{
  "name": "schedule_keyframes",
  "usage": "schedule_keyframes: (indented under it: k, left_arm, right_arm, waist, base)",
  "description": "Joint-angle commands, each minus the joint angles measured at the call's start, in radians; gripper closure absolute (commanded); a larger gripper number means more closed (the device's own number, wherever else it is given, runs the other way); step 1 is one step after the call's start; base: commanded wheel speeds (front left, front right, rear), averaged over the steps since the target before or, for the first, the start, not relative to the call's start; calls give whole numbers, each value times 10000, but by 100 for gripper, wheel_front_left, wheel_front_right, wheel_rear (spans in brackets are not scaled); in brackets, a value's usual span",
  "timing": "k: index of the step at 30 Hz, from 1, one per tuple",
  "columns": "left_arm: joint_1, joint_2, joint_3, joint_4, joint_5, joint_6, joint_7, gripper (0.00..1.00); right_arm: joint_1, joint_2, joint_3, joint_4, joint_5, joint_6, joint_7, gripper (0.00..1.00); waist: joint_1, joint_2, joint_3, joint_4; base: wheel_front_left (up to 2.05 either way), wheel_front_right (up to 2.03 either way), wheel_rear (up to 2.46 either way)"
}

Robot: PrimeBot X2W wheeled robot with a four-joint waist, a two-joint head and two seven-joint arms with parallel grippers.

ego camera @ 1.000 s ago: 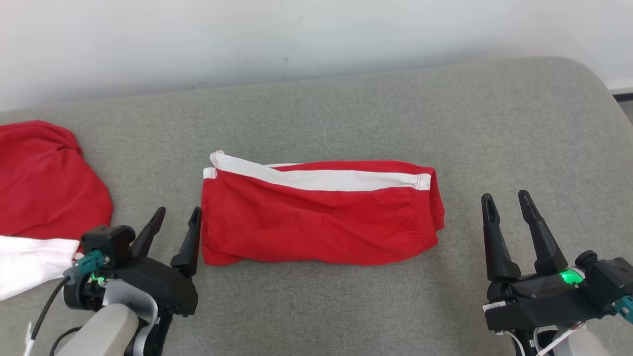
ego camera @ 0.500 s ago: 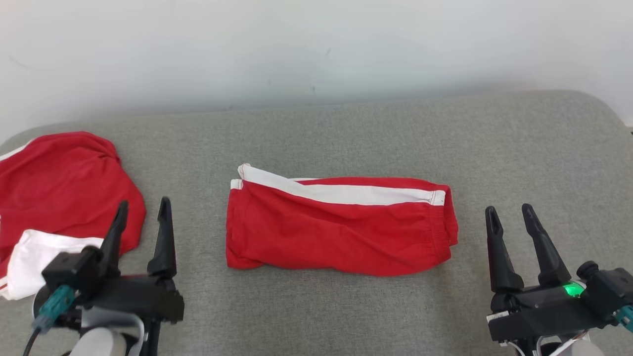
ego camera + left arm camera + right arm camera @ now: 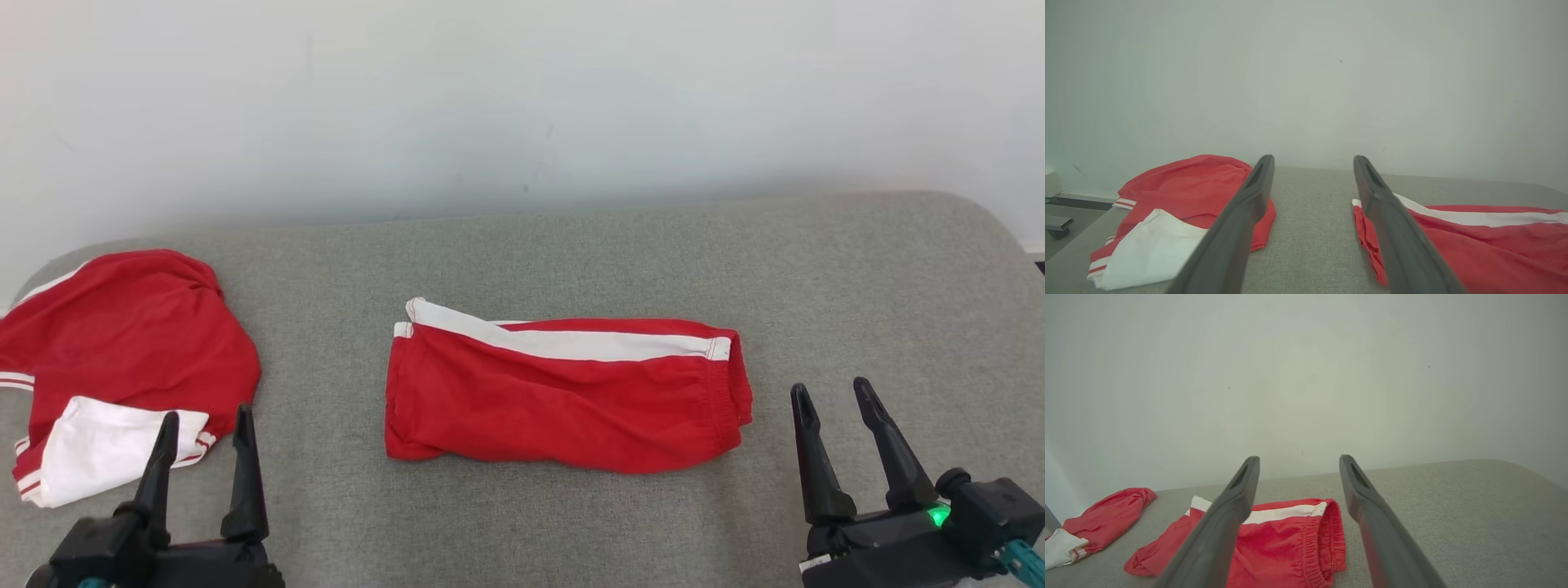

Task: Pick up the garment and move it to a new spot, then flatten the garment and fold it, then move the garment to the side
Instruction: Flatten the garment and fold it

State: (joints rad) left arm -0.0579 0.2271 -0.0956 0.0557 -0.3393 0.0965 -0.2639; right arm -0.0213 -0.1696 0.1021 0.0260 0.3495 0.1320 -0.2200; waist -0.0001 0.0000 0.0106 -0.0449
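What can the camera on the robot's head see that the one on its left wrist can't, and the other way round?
Head view adds: the right claw, open, and the folded red shorts' whole length. Left wrist view adds: a strip of floor beside the grey cushion. Shared: the open left claw, the crumpled red-and-white garment, that cushion, the wall.

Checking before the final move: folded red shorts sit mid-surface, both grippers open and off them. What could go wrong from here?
1. The folded shorts show offset layers at their left end; a pinch by the left gripper or right gripper alone may catch one layer and open the fold.
2. A second red garment lies near the left gripper; moving the shorts leftward may land them on it.
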Motion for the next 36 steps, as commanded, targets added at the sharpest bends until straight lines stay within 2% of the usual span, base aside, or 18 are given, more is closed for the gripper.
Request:
schedule_keyframes:
  k: [1, 11, 24, 36]
  left_arm:
    - [185, -45, 74, -88, 122, -14, -5, 0]
    - [1107, -158, 530, -346, 644, -515, -5, 0]
    - [1169, -605, 833, -104, 1044, -951, -5, 0]
    - [1113, -724, 1013, 4, 1363, -1291, -5, 0]
  right_arm:
    - [139, 53, -52, -32, -98, -27, 14, 0]
    - [759, 253, -435, -345, -480, -27, 212, 0]
    - [1164, 402, -830, -254, -873, -27, 562, 0]
    - [1078, 441, -770, -40, -873, -27, 528, 0]
  waist:
    - [1, 0, -75, 18]
    - [1, 0, -207, 135]
    - [1, 0, -166, 184]
    - [1, 0, -117, 180]
  base:
    - [0, 0, 0]
    - [0, 0, 0]
    - [0, 0, 0]
    - [0, 0, 0]
